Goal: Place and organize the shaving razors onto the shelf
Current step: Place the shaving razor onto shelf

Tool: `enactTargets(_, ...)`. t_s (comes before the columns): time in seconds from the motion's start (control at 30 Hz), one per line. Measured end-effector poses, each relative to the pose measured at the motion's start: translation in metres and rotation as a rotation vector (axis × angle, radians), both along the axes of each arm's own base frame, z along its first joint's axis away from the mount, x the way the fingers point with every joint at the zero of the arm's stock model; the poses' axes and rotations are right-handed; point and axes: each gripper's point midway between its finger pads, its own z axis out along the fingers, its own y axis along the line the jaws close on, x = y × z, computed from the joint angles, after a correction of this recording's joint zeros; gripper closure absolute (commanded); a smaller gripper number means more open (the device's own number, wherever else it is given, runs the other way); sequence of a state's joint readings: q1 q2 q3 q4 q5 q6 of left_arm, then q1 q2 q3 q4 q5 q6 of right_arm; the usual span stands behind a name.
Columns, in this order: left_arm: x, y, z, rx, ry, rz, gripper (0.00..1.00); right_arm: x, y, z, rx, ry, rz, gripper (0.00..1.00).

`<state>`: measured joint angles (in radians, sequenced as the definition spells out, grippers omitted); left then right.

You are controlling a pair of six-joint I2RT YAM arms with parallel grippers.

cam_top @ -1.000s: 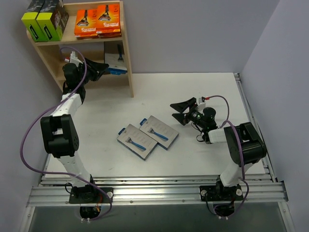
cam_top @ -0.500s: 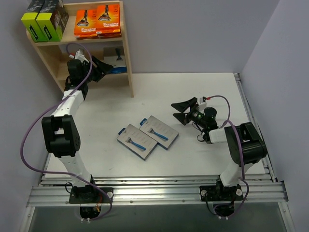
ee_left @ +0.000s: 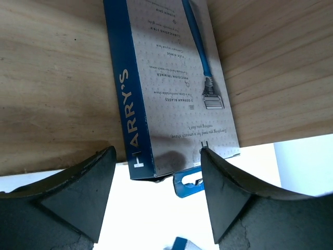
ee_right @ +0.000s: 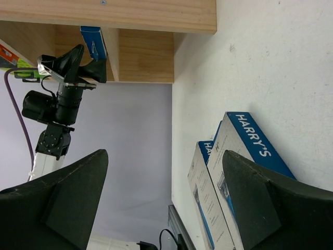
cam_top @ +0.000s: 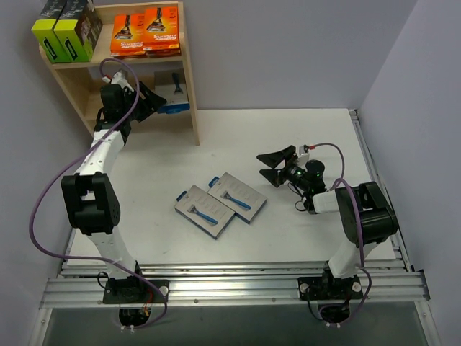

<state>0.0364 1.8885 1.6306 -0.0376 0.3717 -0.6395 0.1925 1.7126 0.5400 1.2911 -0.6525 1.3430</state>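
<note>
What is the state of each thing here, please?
shelf: upright.
left claw: open, at the lower tier, gripping nothing.
right claw: open, empty, above the table.
shelved grey card: flat on the lower tier.
left flat grey card: flat on the table, face up.
right flat grey card: flat, face up, beside it.
orange packs: lying on the top tier.
black boxes: on the top tier, left end.

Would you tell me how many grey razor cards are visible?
3: left card and right card touching on the table; third card on the shelf, lower tier; more possibly hidden.
</note>
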Motion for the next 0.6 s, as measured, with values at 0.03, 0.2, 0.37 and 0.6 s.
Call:
enactTargets(0.03, 0.0001, 0.0004, 0.0002, 0.009, -0.001, 0.001, 0.24, -0.0003, -0.0001, -0.0002, 0.000, 0.001, 0.001, 0.13)
enactTargets(0.2, -0.0020, 0.0020, -0.0003, 0.061, -0.001, 0.015, 0.22, -0.0013, -0.0017, -0.0025, -0.001, 0.007, 0.000, 0.13)
enactTargets(0.37, -0.0049, 0.0042, -0.0009, 0.110, 0.004, 0.036, 0.21, -0.0014, -0.0035, -0.0032, 0.000, 0.010, -0.002, 0.13)
enactTargets(0.6, -0.0029, 0.0061, -0.0014, 0.128, -0.021, 0.050, 0.35, 0.0007, -0.0080, -0.0031, 0.005, 0.015, -0.013, 0.13)
